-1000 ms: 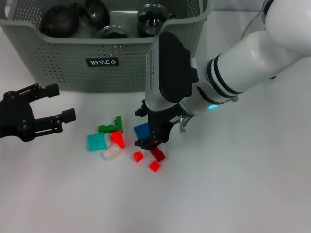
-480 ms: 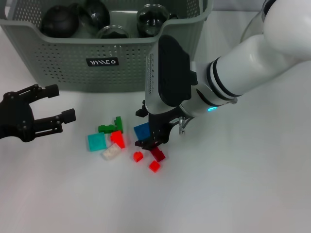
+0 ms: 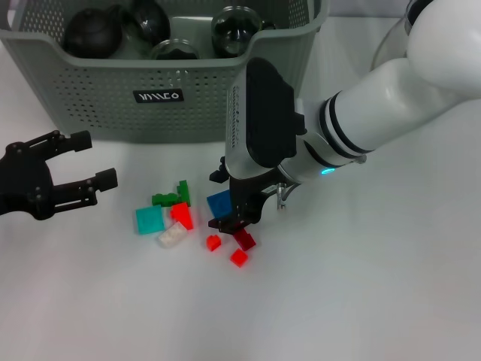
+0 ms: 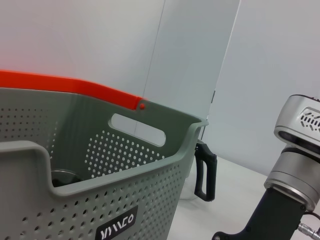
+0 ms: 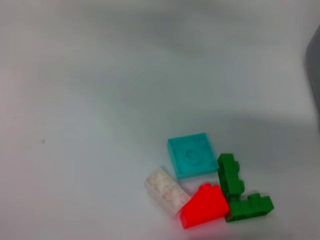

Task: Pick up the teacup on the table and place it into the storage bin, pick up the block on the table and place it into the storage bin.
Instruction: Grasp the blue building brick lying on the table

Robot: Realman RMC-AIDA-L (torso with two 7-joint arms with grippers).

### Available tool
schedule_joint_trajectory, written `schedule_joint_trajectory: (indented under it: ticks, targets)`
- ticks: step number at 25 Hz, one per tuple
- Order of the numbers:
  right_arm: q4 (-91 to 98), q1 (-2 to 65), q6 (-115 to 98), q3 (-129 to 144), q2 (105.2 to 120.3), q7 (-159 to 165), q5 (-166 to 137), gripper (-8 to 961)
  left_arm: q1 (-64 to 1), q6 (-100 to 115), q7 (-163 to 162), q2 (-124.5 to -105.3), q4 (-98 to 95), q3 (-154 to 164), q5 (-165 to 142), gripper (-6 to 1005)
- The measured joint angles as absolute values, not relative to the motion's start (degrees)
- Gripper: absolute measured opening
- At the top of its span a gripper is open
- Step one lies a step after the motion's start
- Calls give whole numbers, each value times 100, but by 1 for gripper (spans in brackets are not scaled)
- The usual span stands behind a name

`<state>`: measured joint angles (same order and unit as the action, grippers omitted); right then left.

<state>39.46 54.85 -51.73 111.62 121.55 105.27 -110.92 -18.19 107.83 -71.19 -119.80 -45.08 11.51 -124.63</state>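
The grey-green storage bin point(image 3: 98, 98) stands at the back and holds several dark round glass vessels point(image 3: 92, 31). It also fills the lower left of the left wrist view point(image 4: 100, 165). No teacup shows on the table. Loose blocks lie in front of the bin: blue point(image 3: 219, 202), dark red point(image 3: 245, 240), two small red ones point(image 3: 214, 242), a red wedge point(image 3: 182, 215), teal point(image 3: 149, 219), white point(image 3: 172, 235) and green point(image 3: 173, 197). My right gripper point(image 3: 231, 219) is low over the blue and dark red blocks. My left gripper point(image 3: 92, 159) is open and empty at the left, apart from the blocks.
The right wrist view shows the teal point(image 5: 193, 155), white point(image 5: 165, 191), red wedge point(image 5: 205, 205) and green point(image 5: 237, 192) blocks on the white table. A glass teapot's black handle point(image 4: 205, 170) shows beyond the bin's corner. My right arm point(image 3: 376, 98) reaches across the right side.
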Motion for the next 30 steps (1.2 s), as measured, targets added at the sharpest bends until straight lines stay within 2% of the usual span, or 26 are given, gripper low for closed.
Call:
schedule_joint_trajectory:
  ticks: [21, 30]
  targets:
    - [3700, 5479, -4978, 11275, 12172, 10272, -10769, 794, -1811, 10775, -7119, -11988, -4509, 1151, -12463, 862]
    - [3643, 5480, -4895, 11289, 12173, 10257, -10732, 760, -1810, 10775, -7119, -11988, -4508, 1151, -12463, 862]
